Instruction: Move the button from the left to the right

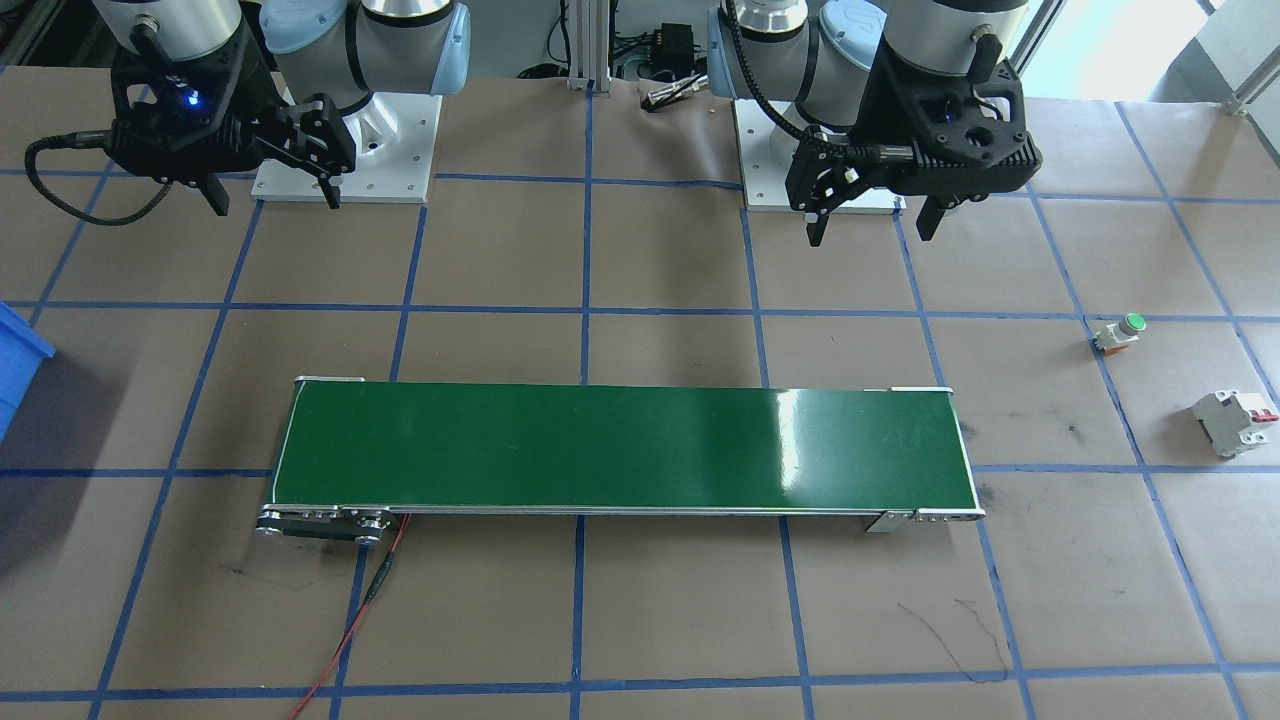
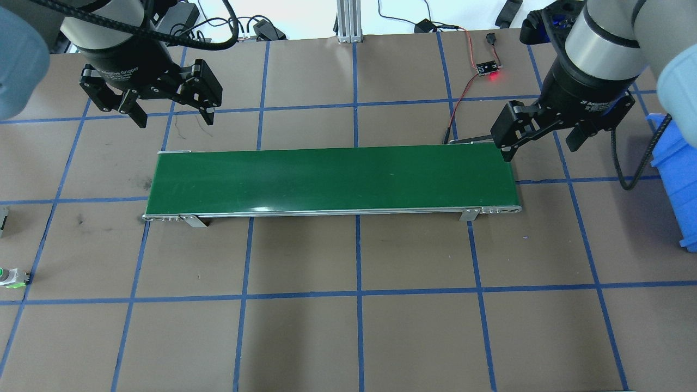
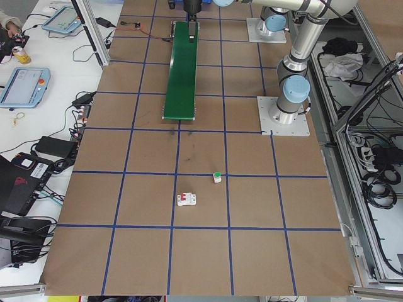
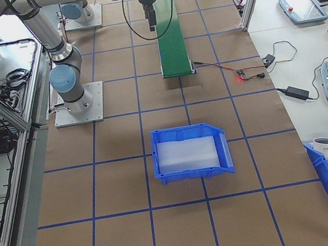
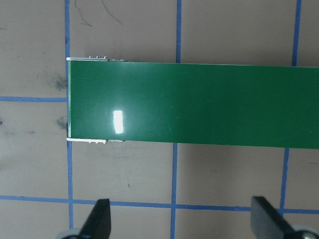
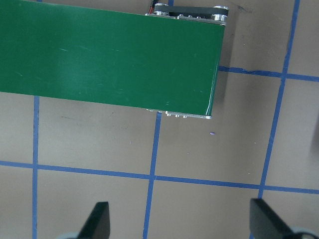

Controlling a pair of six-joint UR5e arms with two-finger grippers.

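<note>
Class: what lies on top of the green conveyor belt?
Nothing shows on the belt; its whole green top is bare. The button sits on the table, beyond its end. What lies under the belt is hidden.

Front and overhead cameras look steeply down from opposite sides; end cameras look along the bench; wrist cameras look straight down. All share the green conveyor (image 1: 620, 448).

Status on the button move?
Nothing done yet. The button lies on the table at the robot's left end, beside the breaker, off the belt. Nothing in hand: left gripper and right gripper hang open and empty. The whole pick, transfer and placing remain.
</note>
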